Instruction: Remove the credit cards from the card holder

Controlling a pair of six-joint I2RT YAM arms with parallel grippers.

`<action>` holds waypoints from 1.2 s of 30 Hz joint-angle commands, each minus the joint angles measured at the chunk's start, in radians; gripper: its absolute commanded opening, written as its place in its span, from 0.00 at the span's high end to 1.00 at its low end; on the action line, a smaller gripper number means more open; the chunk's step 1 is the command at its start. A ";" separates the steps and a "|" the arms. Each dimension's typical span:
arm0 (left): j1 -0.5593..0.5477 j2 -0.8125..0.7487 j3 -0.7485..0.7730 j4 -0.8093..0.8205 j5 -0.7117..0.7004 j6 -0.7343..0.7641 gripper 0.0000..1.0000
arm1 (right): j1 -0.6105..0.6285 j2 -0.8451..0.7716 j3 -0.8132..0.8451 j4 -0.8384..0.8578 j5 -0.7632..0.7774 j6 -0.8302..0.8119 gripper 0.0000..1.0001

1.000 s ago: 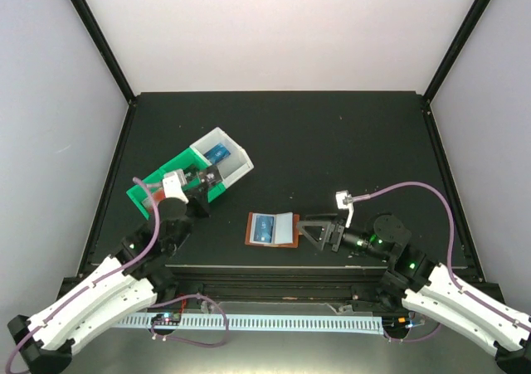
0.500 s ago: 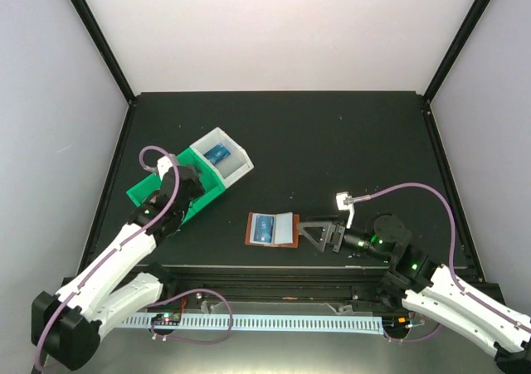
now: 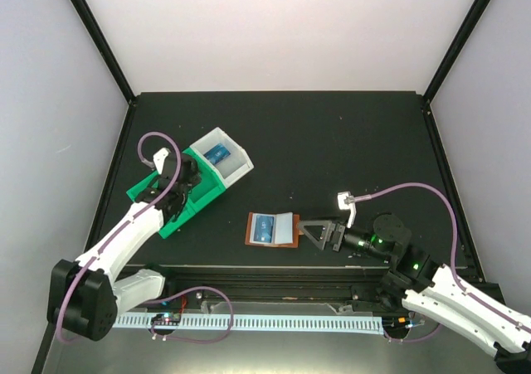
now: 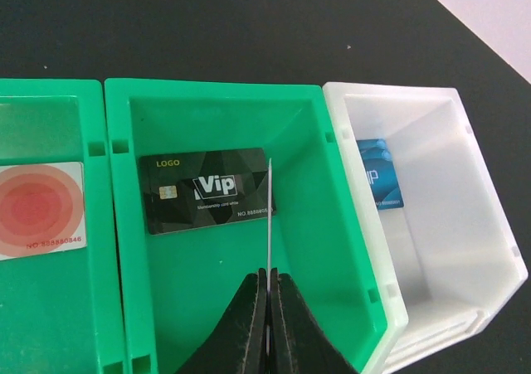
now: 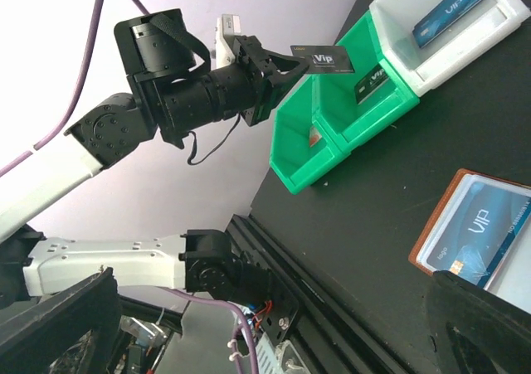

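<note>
Black table (image 3: pixel 332 142); all places are given off the bin tray (image 4: pixel 114 250), which is green with a white end compartment.

Tray contents:
- White compartment: a blue card (image 4: pixel 380 173), lying flat.
- Green compartment next to the white one: a loose dark VIP card (image 4: pixel 207 190), flat on the floor.
- Next green one along: a red card (image 4: pixel 37 208), flat.

Looks sorted, one colour per compartment.

Card holder (image 3: pixel 284 227) lies open on the table, well apart from the tray toward the arm bases. A blue VIP card (image 3: pixel 264 227) sits in the pocket nearer the tray, so the task is not finished.

Right gripper (image 3: pixel 319 231) is on the holder's far side from the tray, just beside the holder. Its jaws are wide apart with nothing in them. Probably parked there to steady the holder or to pull the next card.

Left gripper (image 4: pixel 268 284) hangs over the tray's green compartment that has the dark card. Its fingers are pinched on a held dark VIP card (image 5: pixel 319 59), edge-on in its wrist view, above the tray and not touching it. Likely lined up for a drop onto the matching dark one.
</note>
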 commanded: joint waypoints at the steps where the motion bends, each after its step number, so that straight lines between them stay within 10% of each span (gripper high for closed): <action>1: 0.014 0.053 0.037 0.082 -0.005 -0.034 0.98 | 0.002 -0.002 0.032 -0.016 0.036 -0.019 0.00; 36: 0.054 0.351 0.043 0.240 -0.024 -0.079 0.98 | 0.002 0.048 0.071 -0.066 0.052 -0.039 0.00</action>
